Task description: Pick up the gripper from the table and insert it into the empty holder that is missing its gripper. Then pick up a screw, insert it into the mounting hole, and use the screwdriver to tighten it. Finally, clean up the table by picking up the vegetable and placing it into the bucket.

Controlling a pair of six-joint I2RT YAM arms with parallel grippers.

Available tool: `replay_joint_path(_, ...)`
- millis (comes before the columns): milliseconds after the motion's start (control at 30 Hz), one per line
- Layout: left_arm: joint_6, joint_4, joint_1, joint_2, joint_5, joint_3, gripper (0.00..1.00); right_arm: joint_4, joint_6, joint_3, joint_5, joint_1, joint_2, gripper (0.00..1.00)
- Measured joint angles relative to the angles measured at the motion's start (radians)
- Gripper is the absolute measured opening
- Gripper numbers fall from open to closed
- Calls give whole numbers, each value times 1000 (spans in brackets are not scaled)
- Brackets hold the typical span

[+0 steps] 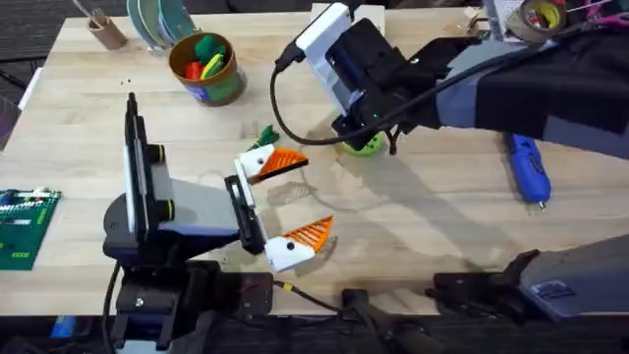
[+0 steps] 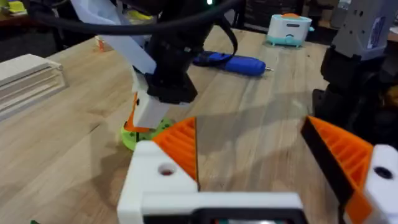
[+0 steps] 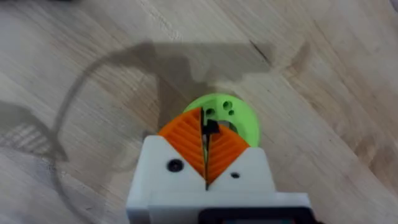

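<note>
**Screw pinched at the green disc, mounting hole waiting**

What looks like a small dark screw (image 3: 210,128) sits nipped between the tips of the right gripper (image 3: 206,132). Its orange ribbed fingers are pressed together directly above the flat bright green ring-shaped disc (image 3: 219,103) on the pale wooden bench (image 1: 423,226). The piece is tiny, so I can't be sure of it.

Across from it, the left gripper (image 1: 319,193) lies low with its fingers spread wide and nothing between them. Both of its white angular plastic holders (image 2: 155,183) carry a small orange ribbed plastic gripper piece (image 2: 180,143), so the insertion looks done. I can't tell which of the two was the one added. A dark round mounting hole (image 2: 165,169) shows on the face of the nearer holder.

From here I'd say the step in hand is getting the screw to that hole. To do it well:

- Lift straight up off the disc so the screw doesn't tip in the pinch.
- Keep the squeeze steady, because there is little to hold.
- Line the screw's axis up square with the hole before pushing in.
- Keep the left arm motionless as the target.

The stubby blue powered screwdriver (image 1: 526,165) lies well off to the right. The tiny dark green leafy vegetable (image 1: 266,134) rests just beside the left gripper's far finger. The small round orange-lined bucket (image 1: 224,88) stands farther back.
</note>
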Motion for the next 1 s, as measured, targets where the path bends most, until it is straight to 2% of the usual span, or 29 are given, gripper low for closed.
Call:
replay_joint_path(233, 0, 0, 0, 0, 0, 0, 993, -91, -1, 41, 3, 0, -40, 9)
replay_joint_path(767, 0, 0, 0, 0, 0, 0, 992, -373, -68, 362, 3, 6, -46, 8)
replay_joint_path(1000, 0, 0, 0, 0, 0, 0, 993, -469, -118, 530, 8, 71, -46, 8)
